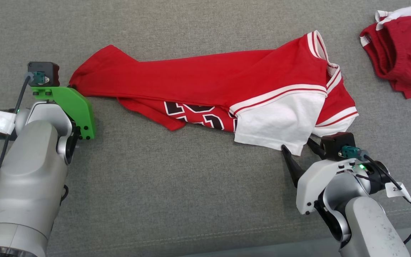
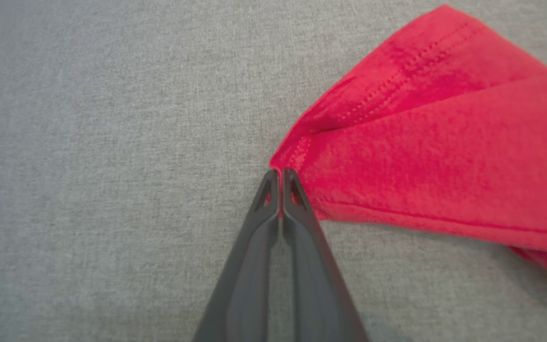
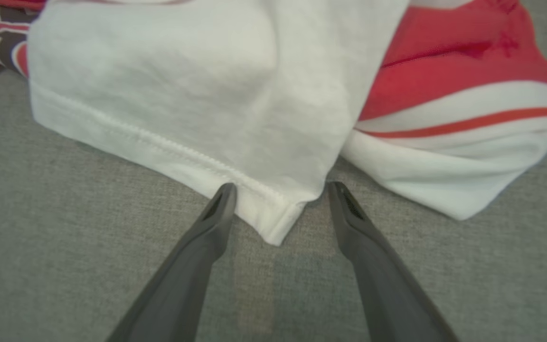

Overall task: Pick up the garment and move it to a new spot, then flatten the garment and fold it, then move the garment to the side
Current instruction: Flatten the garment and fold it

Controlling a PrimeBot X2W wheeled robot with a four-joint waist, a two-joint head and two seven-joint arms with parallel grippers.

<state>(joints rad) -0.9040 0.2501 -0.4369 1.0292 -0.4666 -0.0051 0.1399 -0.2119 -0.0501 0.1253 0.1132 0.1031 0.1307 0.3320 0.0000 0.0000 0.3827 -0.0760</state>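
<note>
The garment [image 1: 227, 82], a red jersey with white sleeves and a dark number print, lies crumpled and stretched sideways across the grey surface. In the left wrist view my left gripper [image 2: 279, 175] is shut, pinching the garment's [image 2: 425, 156] red hemmed corner at its tips. In the head view that gripper [image 1: 71, 86] sits at the jersey's left end, mostly behind its green bracket. My right gripper [image 3: 280, 190] is open, its fingers either side of the white sleeve's corner [image 3: 273, 218]. In the head view it [image 1: 297, 147] is at the sleeve's lower edge.
A second dark red garment [image 1: 401, 53] with white trim lies bunched at the far right. The grey fabric surface [image 1: 177, 178] runs wide and flat in front of the jersey, with a seam near the front edge.
</note>
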